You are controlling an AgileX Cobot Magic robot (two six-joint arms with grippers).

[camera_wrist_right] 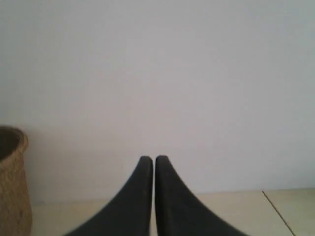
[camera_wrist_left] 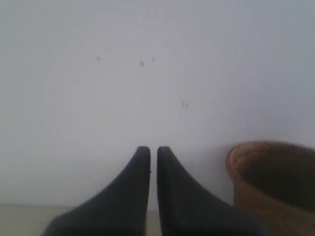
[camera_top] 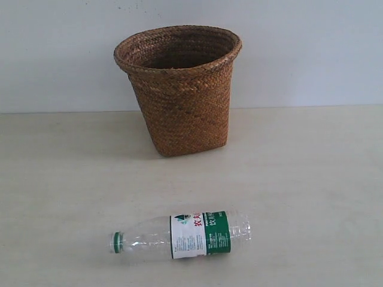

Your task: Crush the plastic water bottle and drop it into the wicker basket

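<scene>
The plastic water bottle (camera_top: 182,235) lies on its side on the pale table (camera_top: 311,179), at the near edge of the exterior view, green cap (camera_top: 117,242) pointing to that view's left and its white-and-green label wrapped around the middle; the clear ribbed body looks round and uncrushed. Well behind it, apart from it, the wicker basket (camera_top: 185,116) stands upright against the white wall (camera_top: 54,48). Only the dark upper inside of its weave shows under the braided rim (the bottom is hidden, so I cannot tell what, if anything, it holds). The left gripper (camera_wrist_left: 153,150) has its two black fingers drawn to a thin slit, the basket just off to one side. The right gripper (camera_wrist_right: 150,160) is likewise pinched almost together.
</scene>
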